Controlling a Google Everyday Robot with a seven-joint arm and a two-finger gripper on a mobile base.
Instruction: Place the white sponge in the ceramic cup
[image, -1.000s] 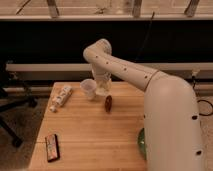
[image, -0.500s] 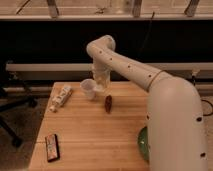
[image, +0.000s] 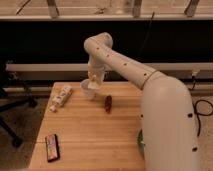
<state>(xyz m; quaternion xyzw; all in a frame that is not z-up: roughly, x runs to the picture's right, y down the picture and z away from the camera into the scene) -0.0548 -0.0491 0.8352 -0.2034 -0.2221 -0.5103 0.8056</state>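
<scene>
The ceramic cup (image: 87, 90) is small and pale and stands upright on the wooden table (image: 90, 130), near its back edge. My gripper (image: 95, 83) hangs down from the white arm, just above the cup's right rim. It is starting to open on the white sponge (image: 95, 85), a small off-white block at its tip, which overlaps the top of the cup. The fingers themselves are mostly hidden behind the sponge and the wrist.
A long white printed package (image: 61, 97) lies left of the cup. A small brown object (image: 108, 103) lies to the cup's right. A dark snack bar (image: 52, 147) lies at the front left. The green plate (image: 140, 142) peeks out from behind the arm at the front right.
My gripper with the sponge has moved left, from beside the cup to just over its right rim. The other things have not moved.
</scene>
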